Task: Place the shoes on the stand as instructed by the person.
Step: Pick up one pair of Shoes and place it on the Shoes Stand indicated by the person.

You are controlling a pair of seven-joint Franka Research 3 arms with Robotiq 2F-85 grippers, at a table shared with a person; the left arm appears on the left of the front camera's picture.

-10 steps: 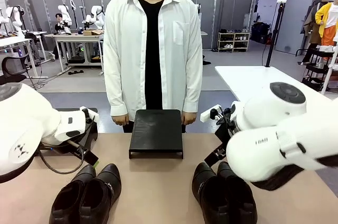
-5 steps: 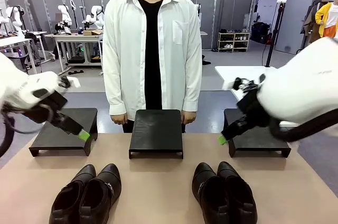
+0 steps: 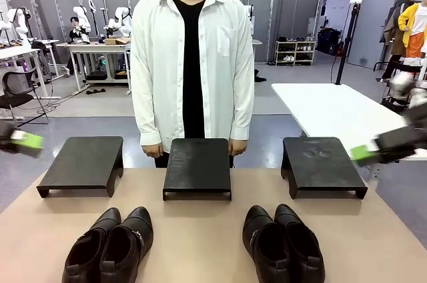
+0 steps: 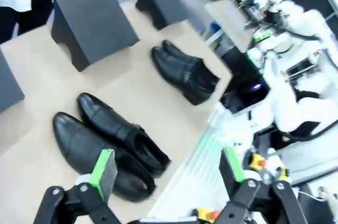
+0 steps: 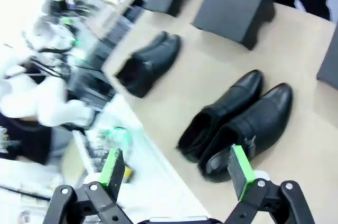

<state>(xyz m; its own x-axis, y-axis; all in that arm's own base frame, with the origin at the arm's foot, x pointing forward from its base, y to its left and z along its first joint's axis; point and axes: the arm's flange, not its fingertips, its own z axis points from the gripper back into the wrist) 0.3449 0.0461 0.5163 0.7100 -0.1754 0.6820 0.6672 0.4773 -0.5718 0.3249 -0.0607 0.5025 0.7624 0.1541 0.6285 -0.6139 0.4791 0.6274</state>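
The tan table (image 3: 200, 229) takes up the whole near half of the front view, smooth and matte. At its far edge stands the person (image 3: 192, 63), white shirt open over a black T-shirt, hands (image 3: 152, 151) hanging just behind the middle stand (image 3: 198, 163). Three stands line that far edge: the left stand (image 3: 83, 163), the middle one and the right stand (image 3: 322, 163), all matte black with flat rectangular tops on short legs.

On the near side of them, down on the table top, sit the left pair of shoes (image 3: 110, 246) and the right pair of shoes (image 3: 283, 243). They are glossy black leather with rounded toes, and the two shoes of each pair touch, toes toward the stands.

And the arms are out wide! The left gripper (image 4: 168, 168) has its green-padded fingers spread far apart and holds nothing. Its wrist view looks down on the left pair, well apart from it. The right gripper (image 5: 176, 167) is spread just as wide and holds nothing either, with the right pair beyond its fingertips, clear of the pads.
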